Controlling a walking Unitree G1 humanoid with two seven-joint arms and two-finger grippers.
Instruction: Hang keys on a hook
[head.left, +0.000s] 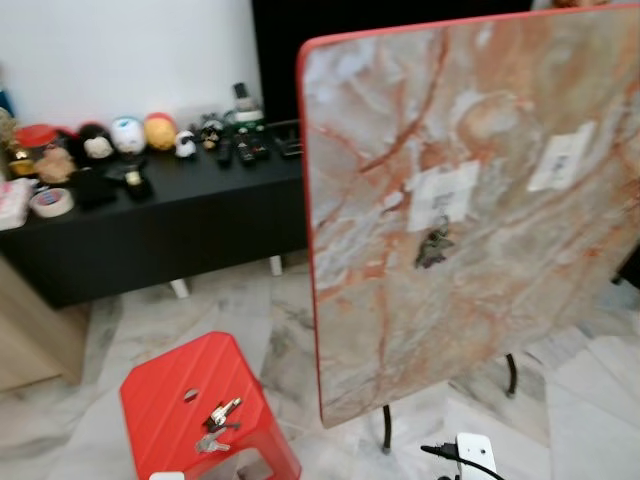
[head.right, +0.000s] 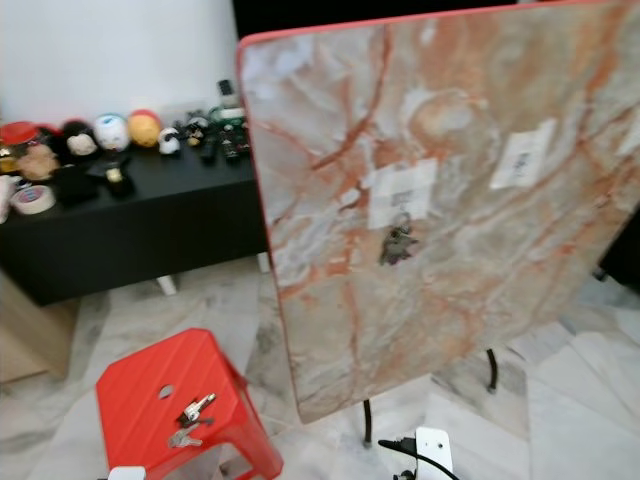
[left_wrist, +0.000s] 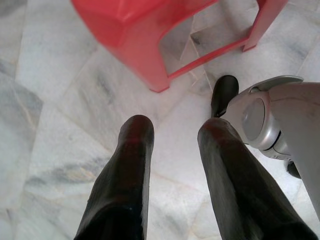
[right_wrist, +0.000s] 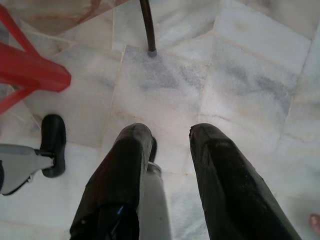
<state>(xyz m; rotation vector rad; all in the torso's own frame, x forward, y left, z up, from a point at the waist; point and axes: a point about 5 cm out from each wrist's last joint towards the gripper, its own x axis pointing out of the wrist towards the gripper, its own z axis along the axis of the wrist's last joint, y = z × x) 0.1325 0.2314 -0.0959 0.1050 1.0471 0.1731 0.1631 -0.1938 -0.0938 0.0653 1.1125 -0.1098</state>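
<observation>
No bunch of keys (head.left: 433, 248) hangs at the hook under a white label (head.left: 443, 193) on the upended marbled tabletop (head.left: 480, 300), so no hanging looks done; the only bunch of keys (head.left: 218, 425) lies on the red stool (head.left: 170, 400), near left, apparently not yet picked up. Count: one key bunch, two white labels on the board (second label (head.left: 561, 157) further right, with nothing visible hanging under it), one stool. Left gripper (left_wrist: 172, 132) and right gripper (right_wrist: 170, 135) both point down at the marble floor (right_wrist: 250, 75), fingers parted, holding nothing.
</observation>
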